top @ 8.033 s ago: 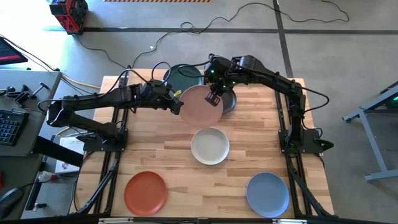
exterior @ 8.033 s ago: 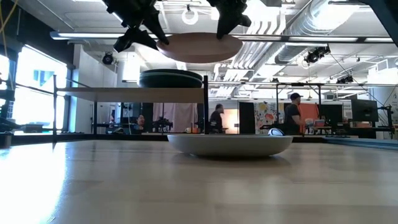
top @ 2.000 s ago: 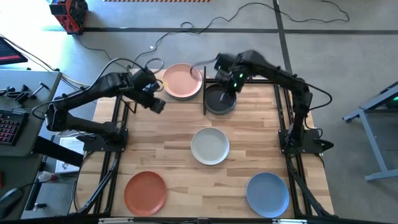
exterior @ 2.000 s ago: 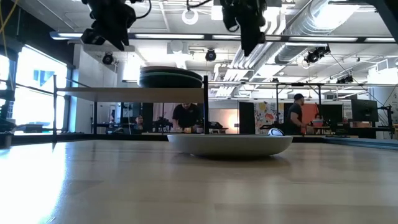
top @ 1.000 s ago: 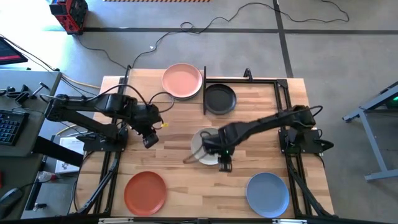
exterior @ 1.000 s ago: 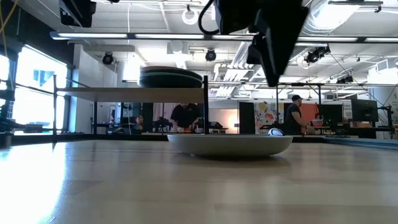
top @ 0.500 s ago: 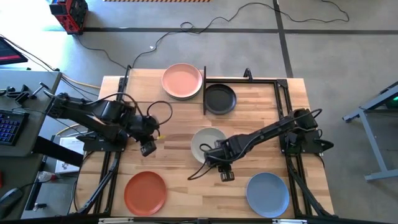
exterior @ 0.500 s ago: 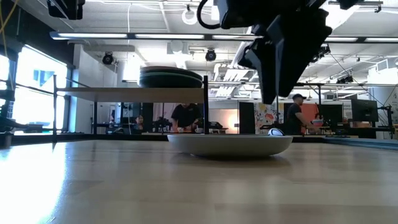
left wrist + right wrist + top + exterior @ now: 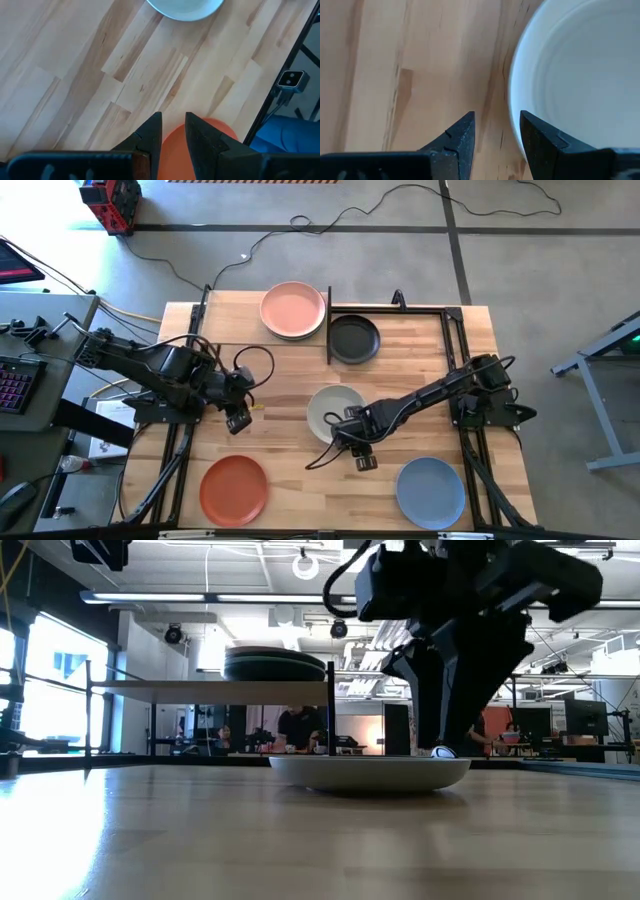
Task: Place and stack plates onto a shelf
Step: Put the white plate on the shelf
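An off-white plate (image 9: 335, 412) lies on its base mid-table. My right gripper (image 9: 347, 436) stands open at its near rim (image 9: 516, 100), fingers pointing down, one finger (image 9: 542, 137) over the plate and the other (image 9: 460, 135) over the bare wood; whether they touch it I cannot tell. My left gripper (image 9: 238, 420) hovers open and empty to the left, above the table, with a terracotta plate (image 9: 200, 135) below it. A pink plate (image 9: 293, 310) tops the stack (image 9: 275, 665) on the shelf (image 9: 200, 688). A charcoal plate (image 9: 354, 339) lies right of the shelf's upright (image 9: 329, 330).
The terracotta plate (image 9: 233, 489) lies near the table's front left, and a blue plate (image 9: 430, 491) near its front right. Black frame rails (image 9: 455, 350) run along both table sides. People move in the room behind the table (image 9: 300, 730).
My right gripper has moved well toward the table's near edge and come down to the off-white plate's near rim. My left gripper has drifted toward the near edge, above the terracotta plate. The pink plate has moved from my grippers onto the stack on the shelf.
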`<state>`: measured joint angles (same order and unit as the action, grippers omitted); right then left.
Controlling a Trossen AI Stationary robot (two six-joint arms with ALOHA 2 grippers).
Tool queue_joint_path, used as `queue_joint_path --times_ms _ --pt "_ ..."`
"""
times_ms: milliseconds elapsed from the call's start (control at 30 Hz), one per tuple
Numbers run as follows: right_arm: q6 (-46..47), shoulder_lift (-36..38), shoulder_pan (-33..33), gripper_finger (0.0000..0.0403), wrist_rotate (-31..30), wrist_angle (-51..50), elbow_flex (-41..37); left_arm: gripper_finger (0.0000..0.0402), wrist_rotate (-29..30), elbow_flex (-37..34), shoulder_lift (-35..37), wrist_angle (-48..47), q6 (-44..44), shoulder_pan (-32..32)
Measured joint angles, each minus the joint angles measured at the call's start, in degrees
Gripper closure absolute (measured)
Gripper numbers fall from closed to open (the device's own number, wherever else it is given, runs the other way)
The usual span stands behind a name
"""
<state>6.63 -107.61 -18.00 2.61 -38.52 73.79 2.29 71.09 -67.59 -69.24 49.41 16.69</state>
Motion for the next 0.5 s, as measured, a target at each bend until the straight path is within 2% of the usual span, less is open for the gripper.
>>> queue_joint_path --times_ms 300,500 --pt "-3.1 0.0 0.6 0.027 -3.0 2.4 -2.6 0.0328 0.1 0.0 0.0 0.1 0.0 0.0" --pt "-4.9 0.0 2.0 0.027 -1.9 4.5 -3.6 0.0328 0.6 0.0 0.0 0.1 0.0 0.0"
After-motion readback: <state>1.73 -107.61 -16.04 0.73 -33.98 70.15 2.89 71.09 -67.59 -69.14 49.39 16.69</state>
